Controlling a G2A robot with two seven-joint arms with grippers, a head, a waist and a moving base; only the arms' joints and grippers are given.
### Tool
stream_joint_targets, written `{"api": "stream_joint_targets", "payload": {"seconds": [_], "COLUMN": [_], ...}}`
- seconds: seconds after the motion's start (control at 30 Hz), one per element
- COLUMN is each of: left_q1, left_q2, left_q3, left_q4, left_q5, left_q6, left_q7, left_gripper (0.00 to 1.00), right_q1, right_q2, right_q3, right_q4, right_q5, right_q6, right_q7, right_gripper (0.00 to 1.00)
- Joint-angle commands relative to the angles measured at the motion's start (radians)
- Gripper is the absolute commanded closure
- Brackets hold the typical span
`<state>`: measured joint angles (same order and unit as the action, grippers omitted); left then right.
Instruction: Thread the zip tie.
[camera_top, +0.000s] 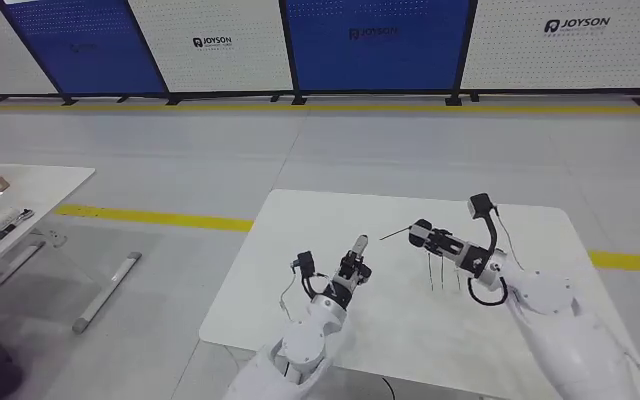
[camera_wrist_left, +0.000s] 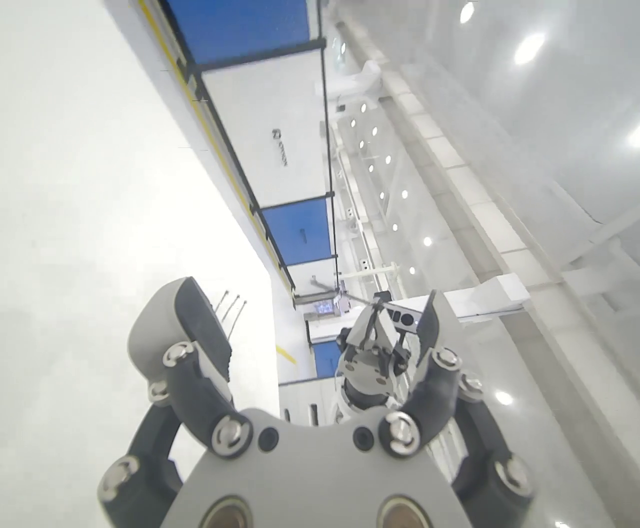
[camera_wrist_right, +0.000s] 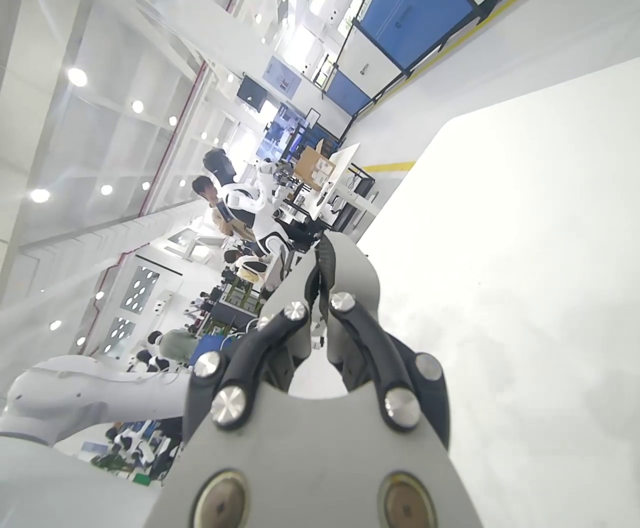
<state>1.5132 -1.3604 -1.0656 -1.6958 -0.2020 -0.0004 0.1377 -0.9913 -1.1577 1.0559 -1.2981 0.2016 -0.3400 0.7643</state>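
The floor is pale grey. At the far left stands another white desk. A grey pole lies on the floor beside it. A yellow line runs across the floor from left to right and goes behind the big white desk in the middle. Far away, blue and white wall panels stand in a row.

The left gripper hangs over the near middle of the desk. Its fingers are spread wide apart and there is nothing between them.

Just to its right is the zip tie. It is long, very thin and dark, like a little stick. It is up in the air above the desk and pokes out to the left, toward the left gripper. In the left wrist view the zip tie is a thin line beyond the spread fingers.

The right gripper has the zip tie by its right end. Its fingers are pressed together on it. The two grippers are near each other but do not touch.

Three loose ties lie flat on the desk, just nearer than the right gripper. They are thin and dark, side by side, and each loose tie has a small head on one end.
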Motion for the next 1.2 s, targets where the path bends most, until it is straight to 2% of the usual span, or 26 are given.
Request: {"api": "stream_joint_targets", "payload": {"seconds": [0.0,0.27,0.4,0.5,0.6,0.87,0.97,1.0,1.07,1.1,1.17], "left_q1": [0.0,0.0,-0.01,-0.019,-0.031,-0.031,-0.036,-0.04,-0.052,-0.06,-0.066], "left_q2": [0.0,0.0,-0.005,-0.008,-0.014,-0.014,-0.015,-0.017,-0.018,-0.019,-0.02], "left_q3": [0.0,0.0,0.007,0.021,0.021,0.021,0.032,0.032,0.024,0.02,0.017], "left_q4": [0.0,0.0,0.001,0.004,0.018,0.018,0.019,0.018,0.02,0.023,0.027], "left_q5": [0.027,0.027,-0.042,-0.101,-0.118,-0.118,-0.138,-0.192,-0.248,-0.284,-0.294], "left_q6": [-0.006,-0.006,-0.03,-0.03,-0.033,-0.033,-0.037,-0.032,-0.024,-0.011,-0.001], "left_q7": [0.025,0.025,-0.009,-0.059,-0.004,-0.004,-0.043,-0.085,-0.12,-0.125,-0.12], "left_gripper": [0.0,0.0,0.0,0.0,0.0,0.0,0.0,0.0,0.0,0.0,0.0], "right_q1": [0.0,0.0,-0.019,-0.027,-0.029,-0.029,-0.029,-0.029,-0.029,-0.029,-0.029], "right_q2": [0.001,0.001,-0.003,-0.009,-0.016,-0.016,-0.016,-0.016,-0.016,-0.016,-0.016], "right_q3": [0.001,0.001,-0.004,-0.003,-0.006,-0.006,-0.006,-0.006,-0.006,-0.006,-0.006], "right_q4": [-0.001,-0.001,-0.018,-0.018,-0.008,-0.008,-0.008,-0.008,-0.008,-0.008,-0.008], "right_q5": [0.0,0.0,0.028,0.061,0.035,0.035,0.035,0.035,0.035,0.035,0.035], "right_q6": [0.0,0.0,0.0,0.0,0.0,0.0,0.0,0.0,0.0,0.0,0.0], "right_q7": [0.003,0.003,0.003,0.019,0.006,0.006,0.006,0.006,0.006,0.006,0.006], "right_gripper": [1.0,1.0,1.0,1.0,1.0,1.0,1.0,1.0,1.0,1.0,1.0]}}
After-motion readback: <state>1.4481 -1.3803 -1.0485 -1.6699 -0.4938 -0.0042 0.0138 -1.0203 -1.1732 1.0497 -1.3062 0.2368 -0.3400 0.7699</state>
